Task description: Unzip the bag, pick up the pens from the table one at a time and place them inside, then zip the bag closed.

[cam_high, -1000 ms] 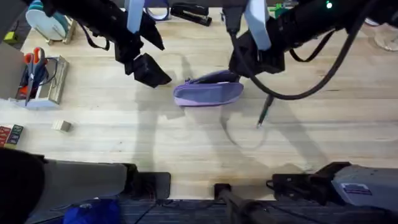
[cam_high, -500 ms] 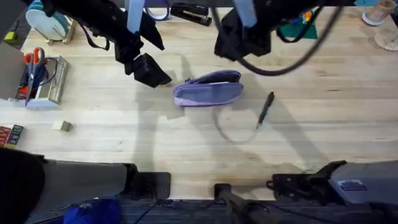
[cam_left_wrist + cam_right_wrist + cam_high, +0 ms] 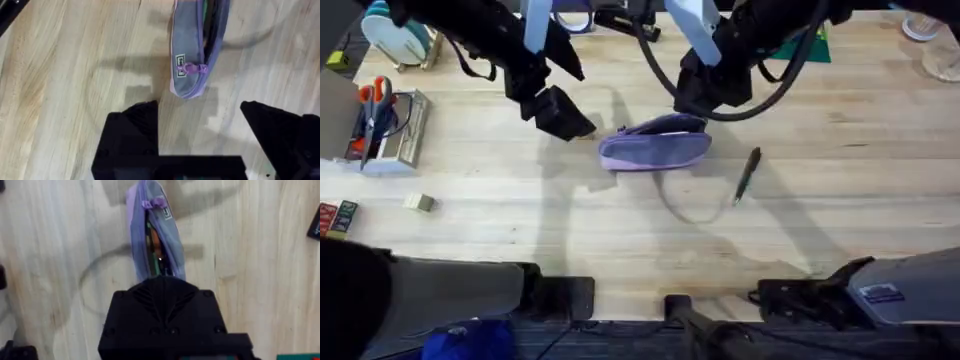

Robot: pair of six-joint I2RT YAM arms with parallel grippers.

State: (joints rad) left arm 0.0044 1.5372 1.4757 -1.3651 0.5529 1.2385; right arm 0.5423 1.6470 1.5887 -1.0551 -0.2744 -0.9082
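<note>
The lavender bag [image 3: 655, 146] lies mid-table with its zipper open. Its pull [image 3: 192, 69] sits at the end nearest my left gripper, and green and orange items show inside the bag [image 3: 154, 245]. My left gripper [image 3: 568, 118] hovers just left of the bag [image 3: 192, 40], open and empty [image 3: 197, 115]. My right gripper [image 3: 705, 98] hangs over the bag's right end, its black fingers [image 3: 165, 305] together and covering that end. I cannot see anything held between them. A slim dark pen [image 3: 748, 175] lies on the table [image 3: 620, 230], right of the bag.
A black stapler [image 3: 625, 20] and a purple tape ring [image 3: 570, 15] sit at the back edge. Scissors in a holder [image 3: 375, 108] stand at the left, a small block [image 3: 418, 202] in front of them. A green mat [image 3: 805, 45] lies back right.
My right gripper swung away toward the back and left, then came down again over the bag's right end. The left arm, the bag and the pen stayed put.
</note>
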